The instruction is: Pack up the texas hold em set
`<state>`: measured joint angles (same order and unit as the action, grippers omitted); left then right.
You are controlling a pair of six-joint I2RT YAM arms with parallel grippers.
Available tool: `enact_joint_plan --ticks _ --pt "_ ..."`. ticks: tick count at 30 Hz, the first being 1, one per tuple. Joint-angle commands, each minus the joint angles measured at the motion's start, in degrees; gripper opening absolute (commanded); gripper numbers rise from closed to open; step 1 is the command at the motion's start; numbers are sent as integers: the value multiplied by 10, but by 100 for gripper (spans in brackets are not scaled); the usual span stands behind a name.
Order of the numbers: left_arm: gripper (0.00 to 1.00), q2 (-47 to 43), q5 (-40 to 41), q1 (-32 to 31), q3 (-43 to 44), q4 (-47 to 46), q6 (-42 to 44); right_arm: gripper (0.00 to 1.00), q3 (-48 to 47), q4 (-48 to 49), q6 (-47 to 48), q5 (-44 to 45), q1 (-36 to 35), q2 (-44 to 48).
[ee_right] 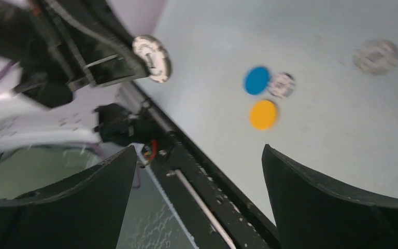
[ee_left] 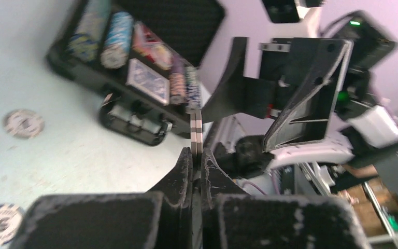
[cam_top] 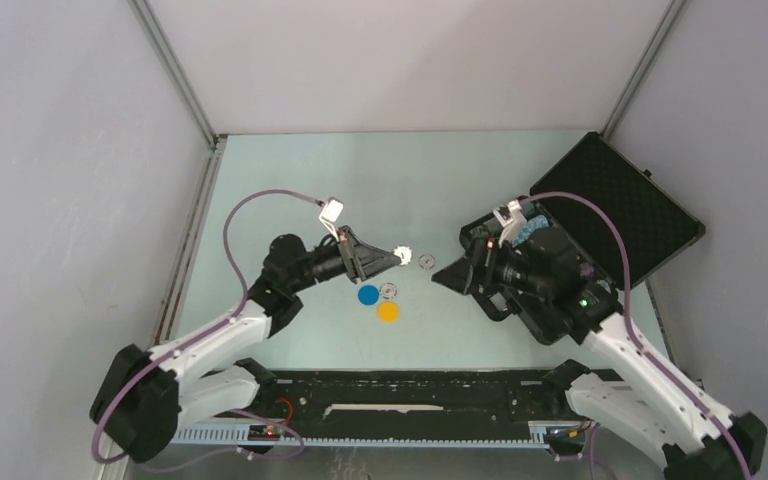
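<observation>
Pale table [cam_top: 290,190] in the top view carries the black case [cam_top: 625,205], open at the right, and we see a blue disc [cam_top: 368,295] and a yellow disc [cam_top: 388,312] lying loose between the arms. From the left wrist, we see the left gripper [ee_left: 197,154] clenched on a chip [ee_left: 196,127] seen edge-on. From the right wrist, the right gripper [ee_right: 198,150] is released, its fingers wide apart.

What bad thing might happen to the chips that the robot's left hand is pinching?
1. The left gripper grips the white chips only at their edge, above the table; they may slip out and roll off.
2. The open right gripper faces them closely; the fingers might bump in a handover.
3. A dropped chip could scatter the blue disc and yellow disc lying nearby.
</observation>
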<state>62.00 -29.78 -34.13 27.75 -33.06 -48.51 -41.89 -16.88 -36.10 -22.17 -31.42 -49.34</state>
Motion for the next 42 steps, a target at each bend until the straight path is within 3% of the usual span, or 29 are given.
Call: enact_joint_plan --ticks 1,4,10,13,20,26,29,31,32,35,37,39,42 --pt "0 -53 -134 3 64 -12 19 99 25 173 25 -188 10 51" --pt "0 -60 -174 3 87 -31 -6 90 26 257 -14 -249 8 34" --pt "0 -42 -245 1 135 -71 -40 80 27 369 -70 -255 8 14" --pt "0 -28 -252 -1 143 -71 -41 71 27 429 -105 -265 3 -5" --pt "0 -6 -256 -6 133 -84 -43 53 27 472 -115 -253 -26 -32" --pt "0 5 -261 -6 130 -98 -50 25 27 489 -123 -251 -40 -62" --pt "0 4 -262 -4 129 -98 -48 3 28 484 -122 -245 -41 -66" --pt "0 6 -266 -1 131 -97 -50 0 27 470 -116 -234 -41 -63" --pt "5 6 -266 1 134 -94 -49 0 27 463 -110 -228 -40 -58" --pt "59 -6 -248 16 143 -40 -21 0 27 397 -63 -190 -34 -35" --pt "91 -28 -207 29 156 54 39 0 18 283 3 -126 -23 -10" --pt "100 -52 -118 33 205 246 139 0 5 137 95 15 -24 13" --pt "100 -62 127 33 315 474 191 0 -16 -30 219 263 -31 14"
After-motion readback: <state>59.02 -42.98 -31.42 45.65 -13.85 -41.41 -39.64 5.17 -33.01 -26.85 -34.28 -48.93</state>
